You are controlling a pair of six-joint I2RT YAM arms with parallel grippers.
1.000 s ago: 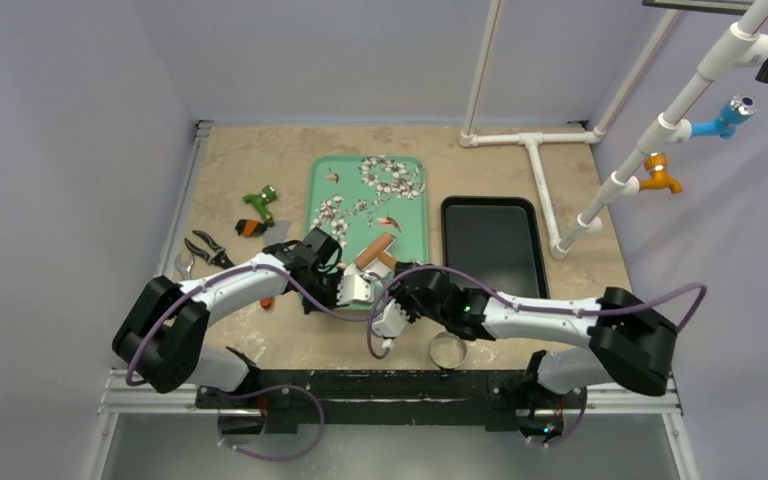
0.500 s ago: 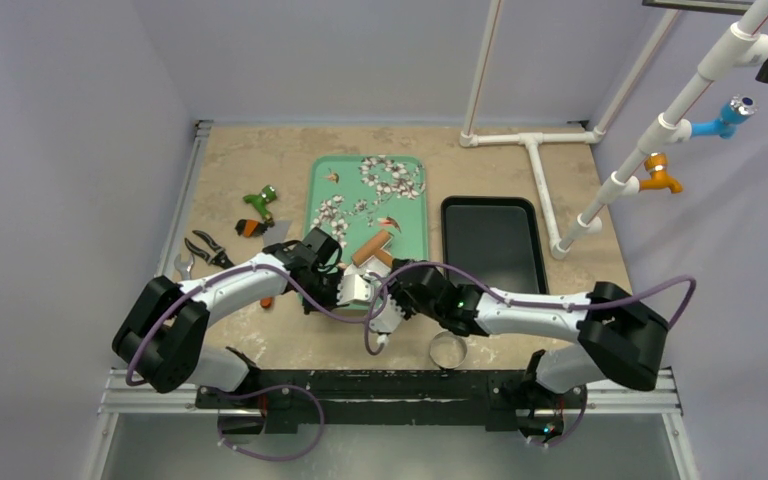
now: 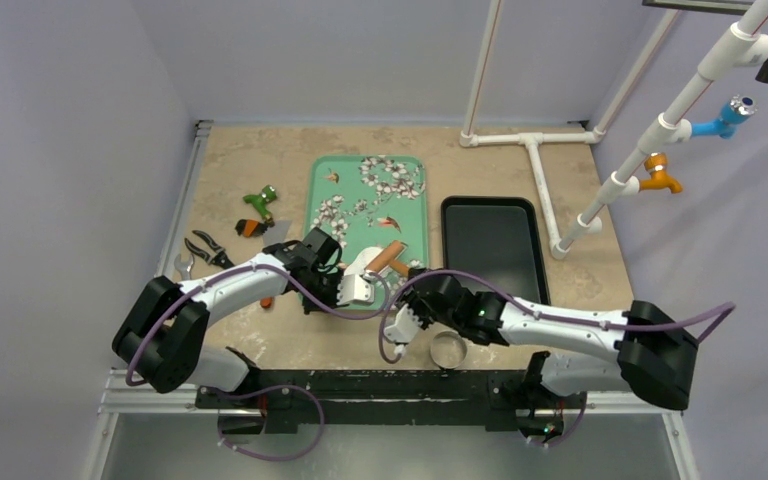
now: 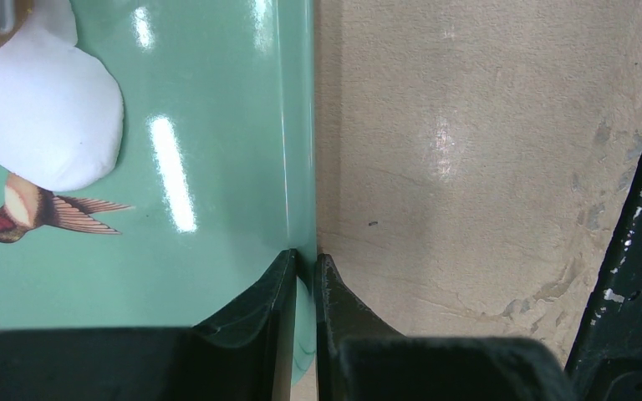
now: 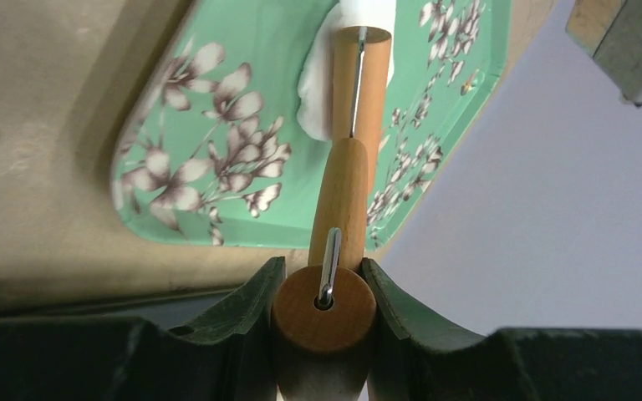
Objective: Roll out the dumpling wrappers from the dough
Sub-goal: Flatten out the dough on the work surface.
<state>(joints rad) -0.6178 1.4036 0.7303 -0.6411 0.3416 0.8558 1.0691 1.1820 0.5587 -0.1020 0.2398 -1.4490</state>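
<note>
Wood over white dough: the rolling pin (image 5: pixel 347 192) is down on the green tray (image 5: pixel 259 33), its roller lying across the dough (image 5: pixel 316 79) at the tray's near end. The right fingers (image 5: pixel 259 288) are closed around the pin's round handle, one on each side, and it looks like a firm hold. Across the way, the left fingers (image 4: pixel 282 276) are pinched narrow on the tray's rim, right where green meets the bench (image 4: pixel 468 167). That grip pins the tray so it can't skate. From that wrist the dough shows as a soft, rounded white patch lying on the tray, apart from the pinched rim. From above, pin and dough sit between the two arms. The black tray (image 3: pixel 490 245) is off to the right, and the metal ring cutter (image 3: pixel 447 348) sits on the bench by the right arm.

The step in hand reads as the rolling itself. The lump looks spread but thick at the edge, not yet a thin round wrapper. The next move calls for a steady stroke of the pin across the dough with even downward pressure, while the left side anchors the tray. There are risks here: soft dough may cling to the wood and lift. A stroke that runs too long would carry the roller off onto bare tray.
</note>
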